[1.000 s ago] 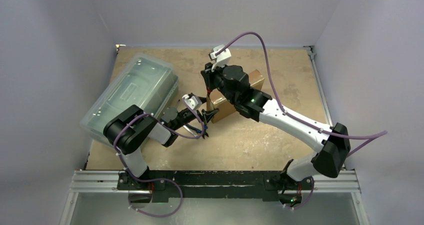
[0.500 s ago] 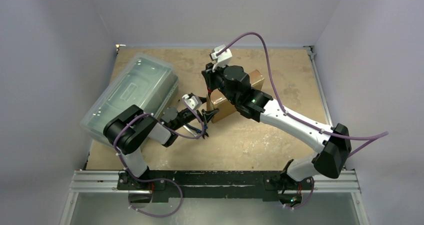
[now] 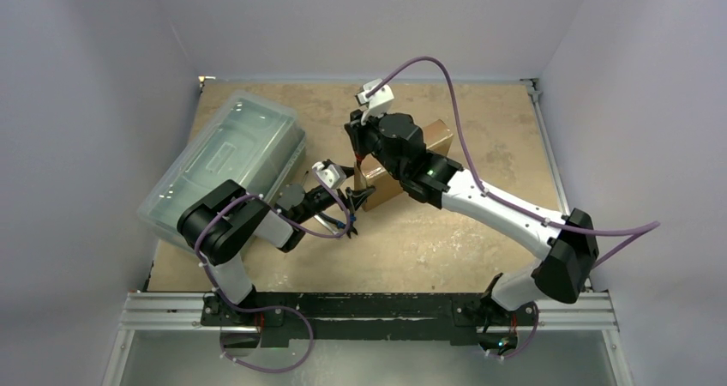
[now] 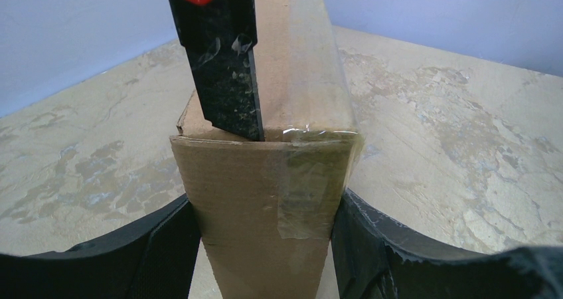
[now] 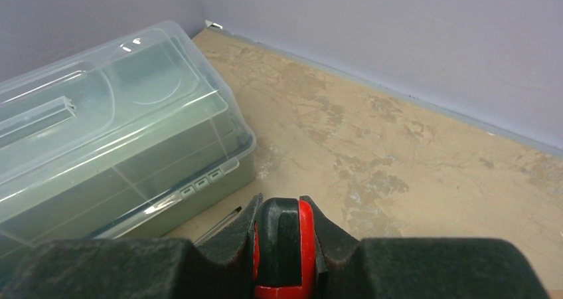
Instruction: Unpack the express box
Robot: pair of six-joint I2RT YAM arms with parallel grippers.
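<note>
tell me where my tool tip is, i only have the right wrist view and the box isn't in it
observer: the tool has its black tip on the top edge of the cardboard box, right beside the clear tape
operator: is anything holding the box
observer: yes, the left gripper has one finger against each side of the box's near end
operator: where is it from the bin
observer: in the top view it lies to the right of the plastic bin, apart from it
</note>
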